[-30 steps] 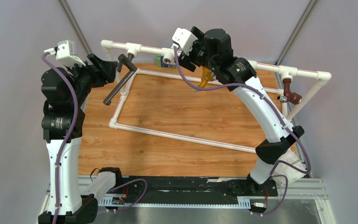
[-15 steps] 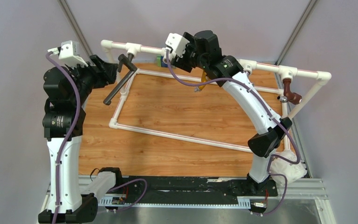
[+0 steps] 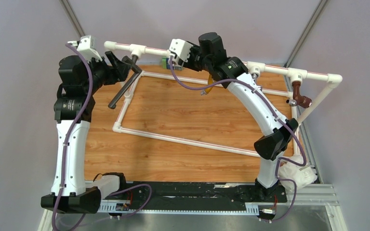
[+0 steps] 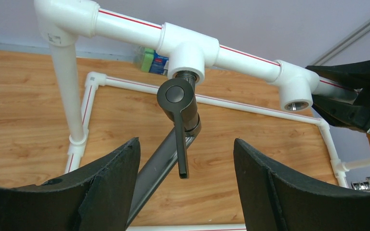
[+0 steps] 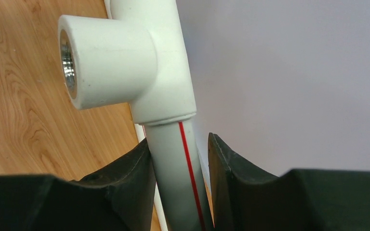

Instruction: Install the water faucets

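You see the dark faucet (image 3: 122,90) at the far left corner of the worktop (image 3: 197,120). Its threaded end sits in the mouth of a tee fitting (image 4: 189,52) on the raised white pipe (image 4: 125,25) that runs along the far edge. From there the tube slopes down toward the near left, above the wood. The lever handle (image 4: 179,134) hangs down in front of the tube. How deep the thread sits in the fitting, you cannot tell.

Your left gripper (image 4: 185,144) is wide apart and holds nothing. The 2 fingers (image 4: 111,187) stand one on each side of the handle and do not touch it.

Your right gripper (image 5: 179,144) is closed on the same white pipe, just beside a second tee (image 5: 115,72), further right along the far edge. Both pads (image 5: 135,178) press the pipe, which carries 1 red stripe. The mouth of this second tee shows a metal thread inside.

An orange tap (image 3: 211,83) shows just under the right arm's wrist. A brown tap (image 3: 299,94) is on the pipe near the far right corner.
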{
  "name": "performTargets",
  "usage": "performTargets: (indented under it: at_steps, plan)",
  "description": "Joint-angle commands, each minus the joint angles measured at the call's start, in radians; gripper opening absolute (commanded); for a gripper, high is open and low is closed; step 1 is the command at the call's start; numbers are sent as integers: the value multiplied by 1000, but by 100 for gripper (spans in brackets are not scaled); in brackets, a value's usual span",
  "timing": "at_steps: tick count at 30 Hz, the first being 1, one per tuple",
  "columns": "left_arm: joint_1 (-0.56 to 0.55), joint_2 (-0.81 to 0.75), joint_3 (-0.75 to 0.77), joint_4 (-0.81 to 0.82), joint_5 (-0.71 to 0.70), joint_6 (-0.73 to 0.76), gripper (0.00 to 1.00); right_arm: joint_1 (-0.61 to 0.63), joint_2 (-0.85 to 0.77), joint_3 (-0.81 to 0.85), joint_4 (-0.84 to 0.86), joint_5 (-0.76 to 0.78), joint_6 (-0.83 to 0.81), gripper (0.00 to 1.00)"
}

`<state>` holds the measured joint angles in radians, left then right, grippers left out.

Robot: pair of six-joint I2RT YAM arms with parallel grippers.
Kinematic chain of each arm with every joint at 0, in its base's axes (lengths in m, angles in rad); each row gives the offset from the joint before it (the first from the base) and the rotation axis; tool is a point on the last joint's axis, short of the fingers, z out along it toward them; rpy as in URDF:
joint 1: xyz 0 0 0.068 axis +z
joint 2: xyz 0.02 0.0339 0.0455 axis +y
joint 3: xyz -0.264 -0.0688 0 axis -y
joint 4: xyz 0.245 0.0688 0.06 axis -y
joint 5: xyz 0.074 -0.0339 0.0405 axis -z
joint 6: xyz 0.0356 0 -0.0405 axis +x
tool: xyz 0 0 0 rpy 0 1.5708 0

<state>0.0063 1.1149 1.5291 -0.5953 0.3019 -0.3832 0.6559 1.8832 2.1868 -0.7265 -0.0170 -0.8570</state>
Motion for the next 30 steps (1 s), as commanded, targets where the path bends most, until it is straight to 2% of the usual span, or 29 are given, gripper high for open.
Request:
performTargets:
  at_steps: [1,5,13,15,25,30]
  plan:
    - [-3,34,43,78,17,-13,77,-2,-27,-22,18,-32,78,15]
    - [-3,80,46,101,-6,-11,77,-2,-35,-45,21,-46,76,8]
    - [-3,149,65,176,63,-100,77,-2,-42,-70,32,-64,78,7]
    - [-40,152,72,192,72,-102,76,-2,-44,-71,33,-70,79,7]
    - [-181,115,65,209,97,-63,57,1,-44,-79,38,-83,88,7]
    - [-258,114,22,221,94,-65,54,-1,-44,-82,39,-90,93,7]
